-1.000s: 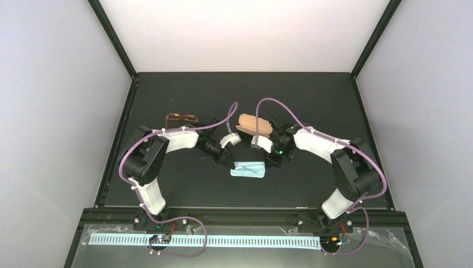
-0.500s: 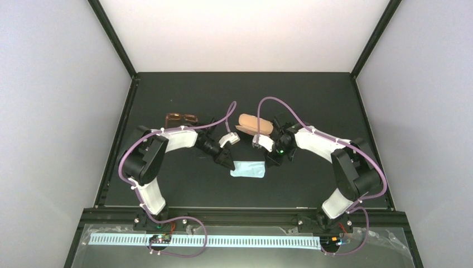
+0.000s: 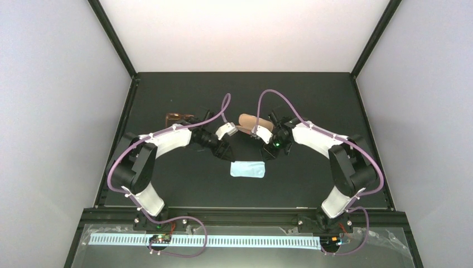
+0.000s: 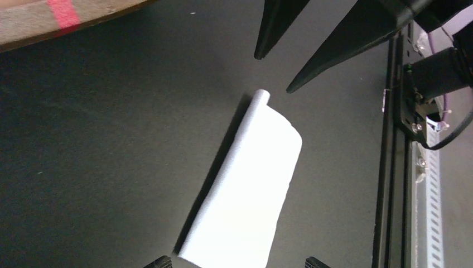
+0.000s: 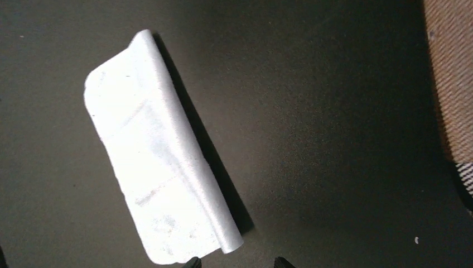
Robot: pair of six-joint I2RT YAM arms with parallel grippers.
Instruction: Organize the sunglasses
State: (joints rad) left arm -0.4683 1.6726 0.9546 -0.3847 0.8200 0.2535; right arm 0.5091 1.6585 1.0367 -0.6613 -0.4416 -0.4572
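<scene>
The sunglasses (image 3: 177, 118), reddish-brown, lie at the back left, partly hidden behind my left arm. A folded light-blue cloth (image 3: 247, 169) lies flat on the black table between both grippers. My left gripper (image 3: 225, 152) hangs just behind the cloth's left end, and in its wrist view the cloth (image 4: 245, 195) runs up from between its tips. That gripper (image 4: 237, 262) is open and holds nothing. My right gripper (image 3: 269, 153) is behind the cloth's right end. It is open too (image 5: 237, 263), with bare table between its tips and the cloth (image 5: 156, 162) to the left.
A brown striped case (image 3: 254, 123) lies just behind the two wrists, and also shows as the case (image 4: 56, 17) at the top left and the case (image 5: 454, 84) at the right edge. Black rails (image 3: 245, 215) edge the table at the front.
Both grippers have opened and drawn back from the cloth toward the case. The cloth now lies released and flat on the table.
</scene>
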